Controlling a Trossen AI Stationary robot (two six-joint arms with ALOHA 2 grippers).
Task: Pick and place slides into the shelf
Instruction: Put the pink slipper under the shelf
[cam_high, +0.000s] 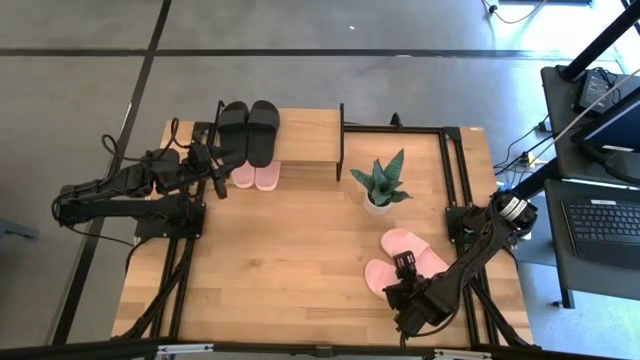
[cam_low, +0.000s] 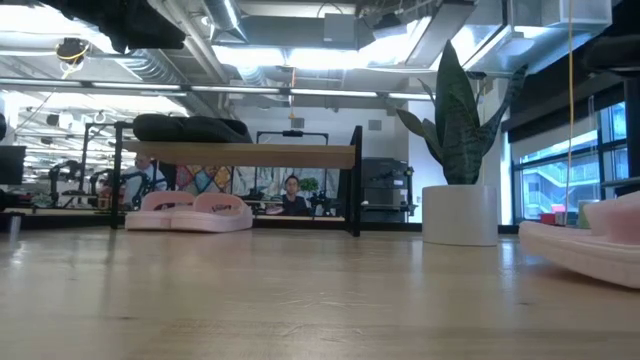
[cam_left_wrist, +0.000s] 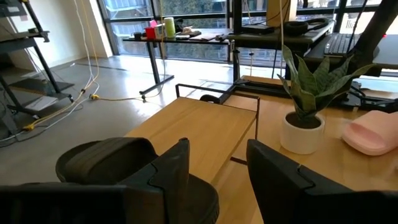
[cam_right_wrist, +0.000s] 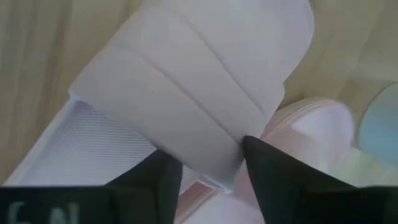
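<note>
Two black slides (cam_high: 248, 130) lie on the shelf's (cam_high: 305, 135) top board, and two pink slides (cam_high: 255, 177) lie on the table under its front edge. Two more pink slides (cam_high: 410, 243) lie side by side on the table at the near right. My right gripper (cam_high: 405, 267) points steeply down over this pair. It is open, with its fingers on either side of one slide's wide strap (cam_right_wrist: 186, 93). My left gripper (cam_left_wrist: 217, 174) hovers open and empty at the shelf's left end, beside the black slides (cam_left_wrist: 106, 162). My right gripper comes from above with one finger (cam_right_wrist: 155, 177) on each side of the strap's edge (cam_right_wrist: 214, 158). I cannot tell whether the fingers touch the strap. The slide lies flat on the table.
A potted plant (cam_high: 380, 185) in a white pot stands between the shelf and the near-right slides. The black frame rails (cam_high: 455, 180) run along the table's right side. Bare tabletop (cam_high: 290, 260) spreads across the middle and near left.
</note>
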